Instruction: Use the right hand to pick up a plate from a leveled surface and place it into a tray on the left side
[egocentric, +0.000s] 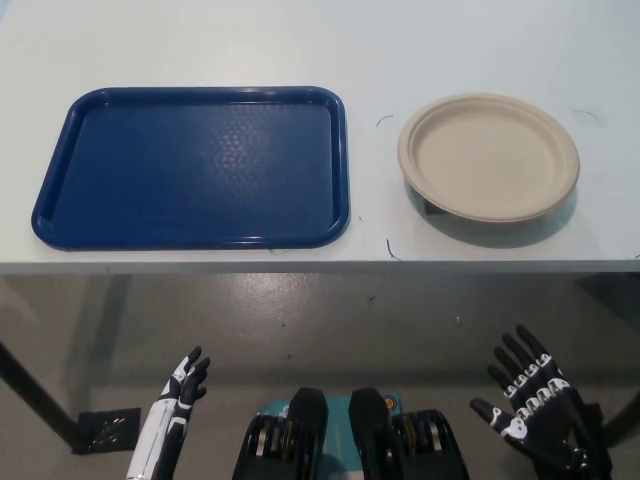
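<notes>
Bright, even light; sharp focus

Tray at left of frame on worktop; plate beside it at right, apart, both near front edge.

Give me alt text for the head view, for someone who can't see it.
A beige plate sits untouched on the right of a white table, apart from an empty blue tray on the left. Below the table's near edge, both robot hands are open and hold nothing: the black right robot hand at lower right, the white left robot hand at lower left.
</notes>
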